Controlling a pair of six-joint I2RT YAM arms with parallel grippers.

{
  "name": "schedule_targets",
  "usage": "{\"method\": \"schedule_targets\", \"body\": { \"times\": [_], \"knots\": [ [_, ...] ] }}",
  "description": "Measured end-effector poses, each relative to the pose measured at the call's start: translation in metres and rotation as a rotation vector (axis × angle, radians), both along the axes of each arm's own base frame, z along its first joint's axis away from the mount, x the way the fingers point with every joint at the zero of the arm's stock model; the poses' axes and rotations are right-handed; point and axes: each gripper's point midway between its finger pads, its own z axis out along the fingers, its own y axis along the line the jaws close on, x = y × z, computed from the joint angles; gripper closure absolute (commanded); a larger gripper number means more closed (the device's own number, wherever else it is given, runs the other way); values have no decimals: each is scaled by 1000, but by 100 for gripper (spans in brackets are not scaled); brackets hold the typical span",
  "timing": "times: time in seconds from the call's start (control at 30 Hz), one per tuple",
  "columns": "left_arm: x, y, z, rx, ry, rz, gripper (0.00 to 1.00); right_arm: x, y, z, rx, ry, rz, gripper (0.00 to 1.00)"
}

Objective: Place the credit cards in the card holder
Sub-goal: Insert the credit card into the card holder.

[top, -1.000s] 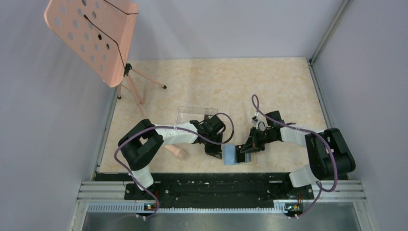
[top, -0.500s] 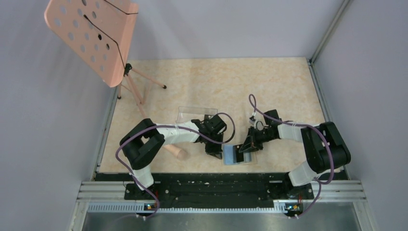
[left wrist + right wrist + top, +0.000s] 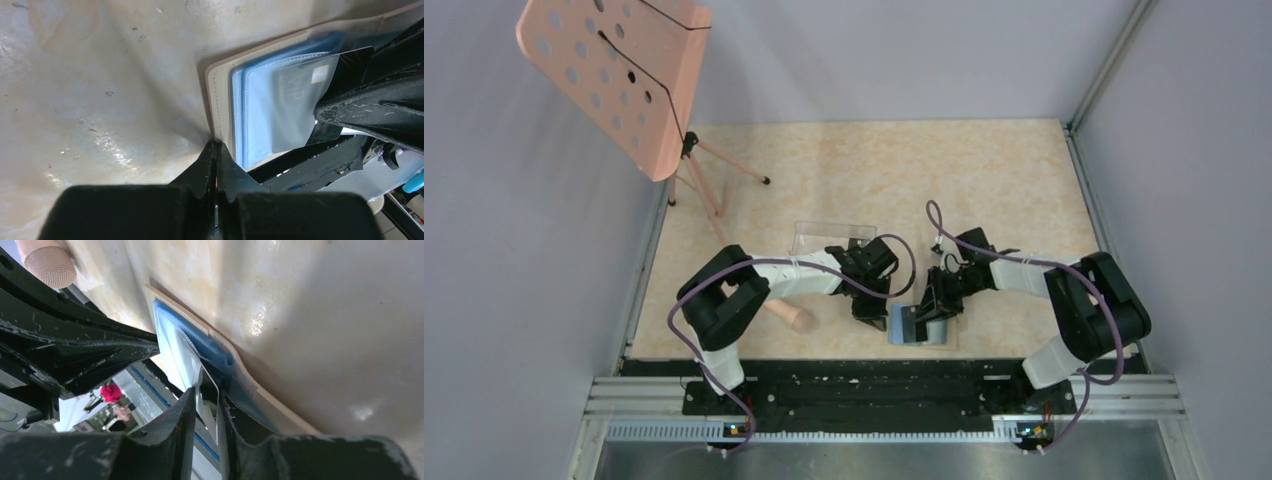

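Observation:
The card holder [image 3: 914, 326] lies open near the table's front edge, blue-grey inside and tan at the rim. My left gripper [image 3: 870, 314] is shut, its tips [image 3: 216, 146] pressed on the holder's left tan edge [image 3: 218, 95]. My right gripper [image 3: 928, 306] is opening to let go of a dark credit card [image 3: 207, 402], which sits edge-in at the holder's pocket [image 3: 200, 347]. In the left wrist view the card [image 3: 352, 62] is partly under the translucent pocket flap [image 3: 295, 105]. No other card shows.
A clear plastic box [image 3: 829, 238] lies just behind the left gripper. A pink perforated music stand [image 3: 614, 80] rises at the back left; a tan rounded object lies beside the left arm. The black base rail [image 3: 864, 385] runs along the front.
My right gripper has moved left toward the card holder with the card, which now reaches farther over the blue inside. My left gripper has barely moved.

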Motion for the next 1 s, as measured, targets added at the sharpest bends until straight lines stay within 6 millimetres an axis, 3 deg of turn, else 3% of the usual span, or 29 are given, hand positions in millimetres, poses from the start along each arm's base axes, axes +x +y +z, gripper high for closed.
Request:
{"method": "schedule_targets", "body": {
  "times": [0.3,0.47,0.8,1.0],
  "knots": [
    [-2,-4,0,-6,-1,-10,100,15,-9,8,-153,-86,6,45],
    [-2,-4,0,-6,-1,-10,100,16,-12,10,-240,-125,44,35],
    [-2,-4,0,-6,-1,-10,100,12,-27,11,-378,-176,76,26],
    [-2,-4,0,-7,-1,-10,100,11,-33,11,-412,-185,77,34]
  ]
}}
